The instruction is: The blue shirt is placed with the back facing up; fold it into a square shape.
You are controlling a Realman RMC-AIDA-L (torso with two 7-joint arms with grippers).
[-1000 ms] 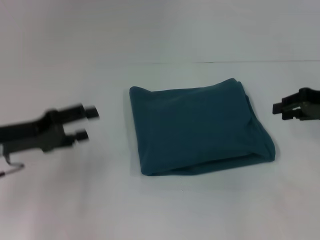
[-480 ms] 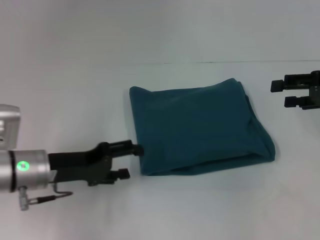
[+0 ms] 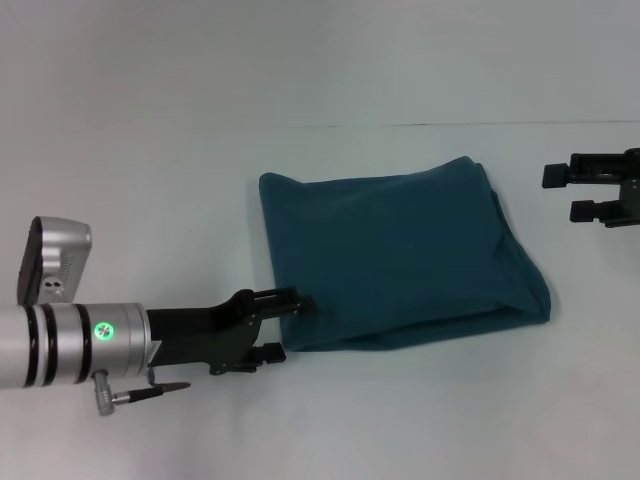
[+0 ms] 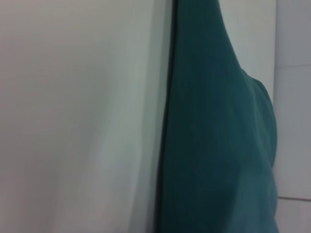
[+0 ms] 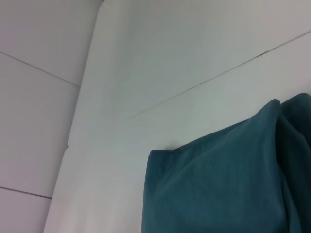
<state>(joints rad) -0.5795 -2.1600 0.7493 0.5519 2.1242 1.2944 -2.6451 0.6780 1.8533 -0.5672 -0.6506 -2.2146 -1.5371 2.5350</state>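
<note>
left gripper (image 3: 290, 326) swung from mid-left of frame down to lower left, fingers now at near-left corner of blue shirt (image 3: 400, 257), possibly touching, right gripper (image 3: 568, 192) drifted slightly up at right edge

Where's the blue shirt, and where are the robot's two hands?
blue shirt (image 3: 400, 255), head view, middle of the folded cloth.
left hand (image 3: 285, 328), head view, between its fingertips at the shirt's near left corner.
right hand (image 3: 560, 192), head view, between its fingertips, off the shirt.
</note>
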